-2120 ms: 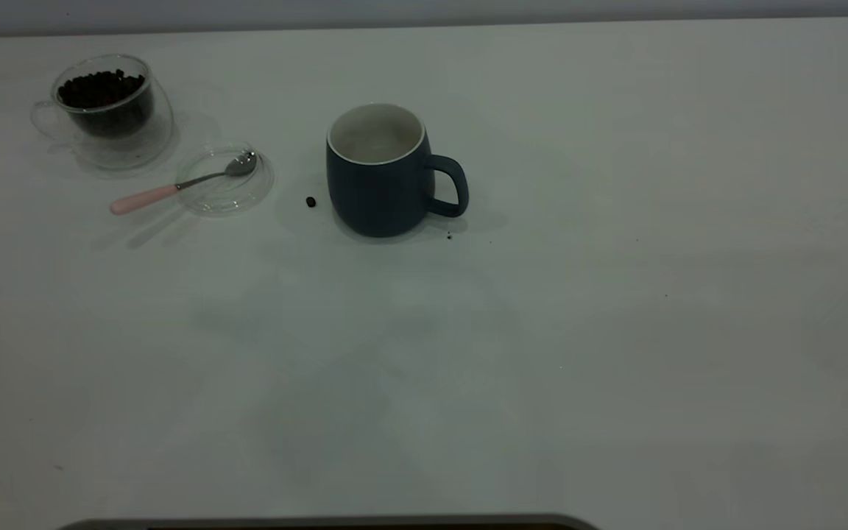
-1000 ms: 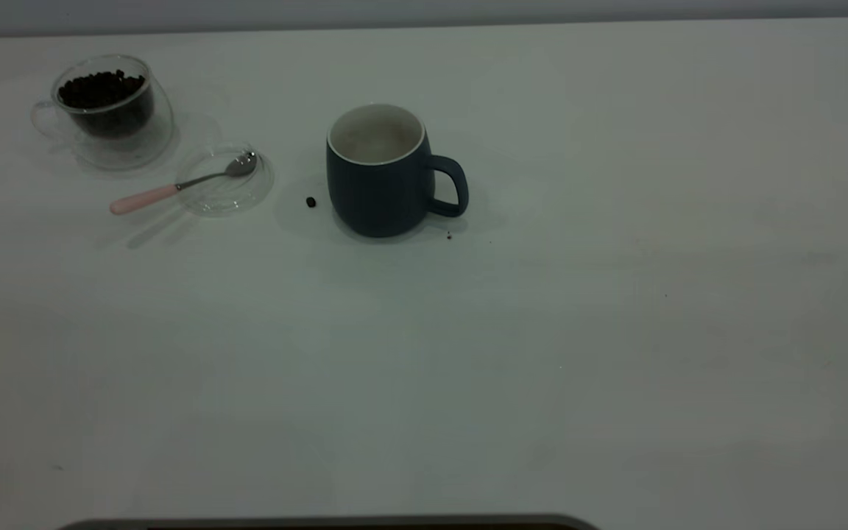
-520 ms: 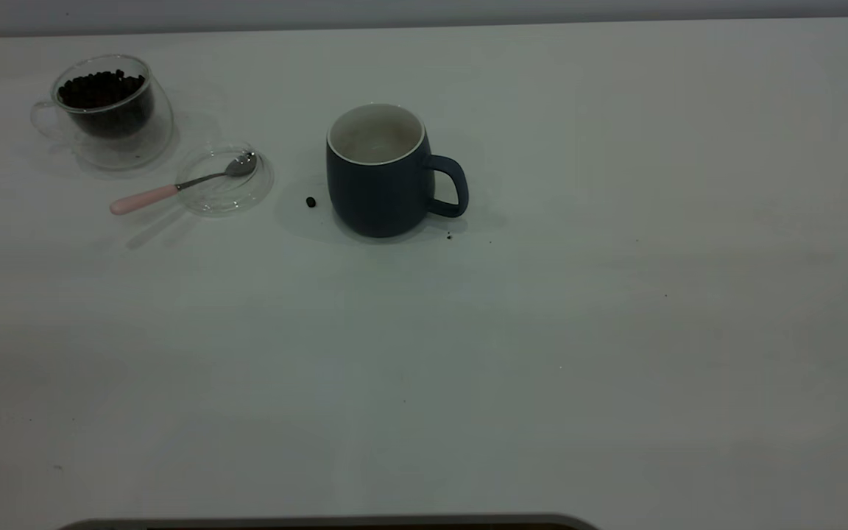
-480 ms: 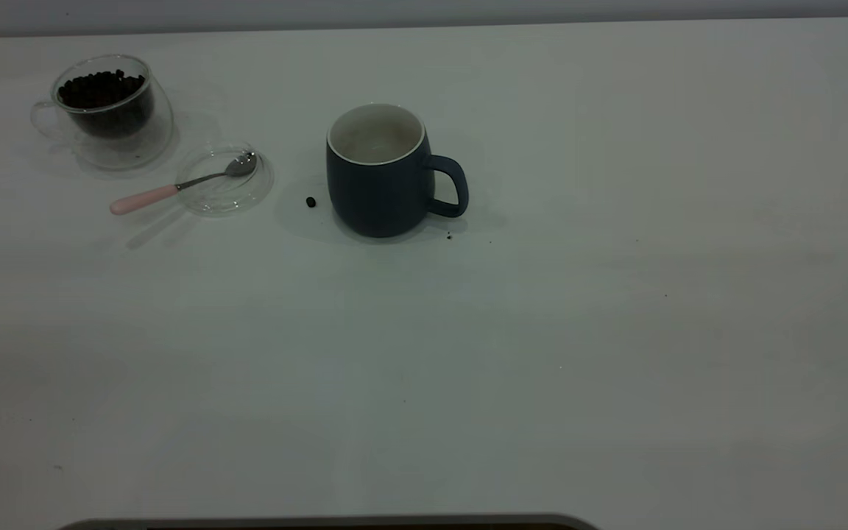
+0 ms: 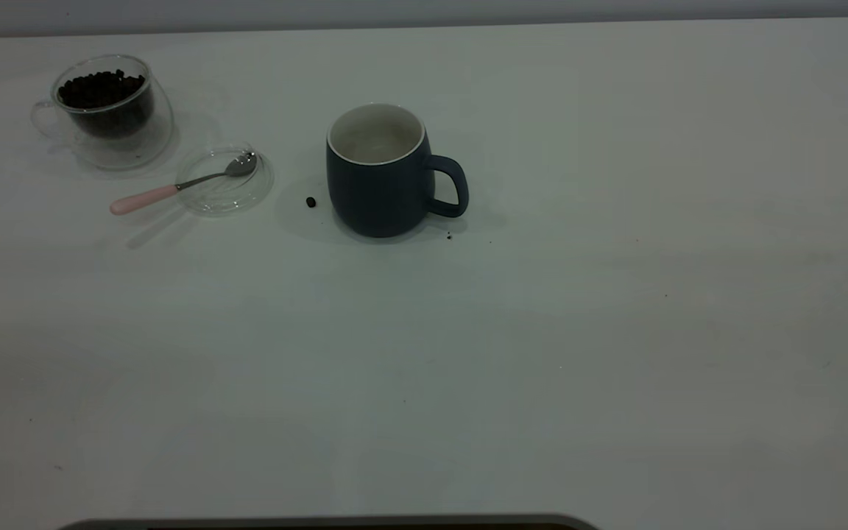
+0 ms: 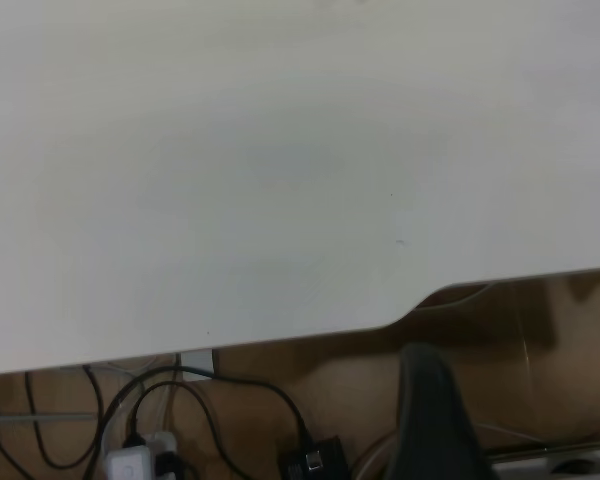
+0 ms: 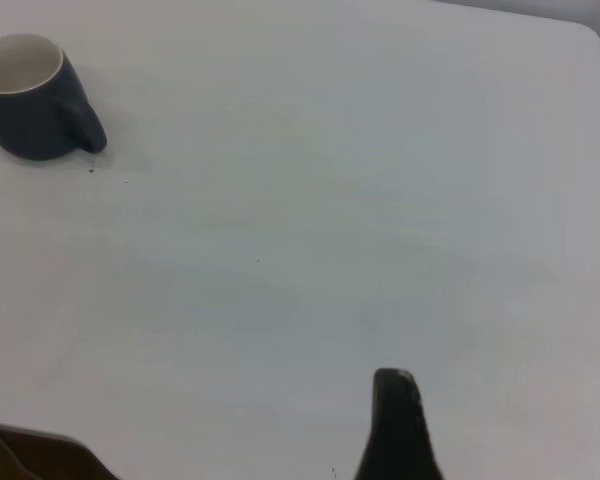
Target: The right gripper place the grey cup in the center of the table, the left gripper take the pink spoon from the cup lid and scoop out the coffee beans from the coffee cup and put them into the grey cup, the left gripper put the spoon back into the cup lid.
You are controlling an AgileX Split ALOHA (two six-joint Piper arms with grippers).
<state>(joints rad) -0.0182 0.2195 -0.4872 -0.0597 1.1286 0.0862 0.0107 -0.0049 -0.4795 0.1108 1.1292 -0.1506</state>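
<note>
The grey cup (image 5: 383,173) stands upright near the middle of the table (image 5: 615,331), its handle toward the right; it also shows far off as the grey cup (image 7: 30,95). The coffee cup (image 5: 104,110), holding a heap of coffee beans (image 5: 100,88), stands at the far left. Beside it lies the cup lid (image 5: 224,179), and the pink spoon (image 5: 174,188) rests with its bowl in the lid and its handle sticking out over the table. Neither gripper shows in the exterior view. My left gripper (image 6: 430,400) hangs past the table's edge. My right gripper (image 7: 393,420) hovers over bare table, far from the grey cup.
One loose bean (image 5: 311,202) lies just left of the grey cup, and tiny dark specks (image 5: 449,236) lie near its handle. Below the table's edge (image 6: 280,340) the left wrist view shows cables (image 6: 220,400) and a power strip (image 6: 130,465) on the floor.
Faint shadows over the table's near half have faded. The cups, lid, spoon and loose bean have not moved.
</note>
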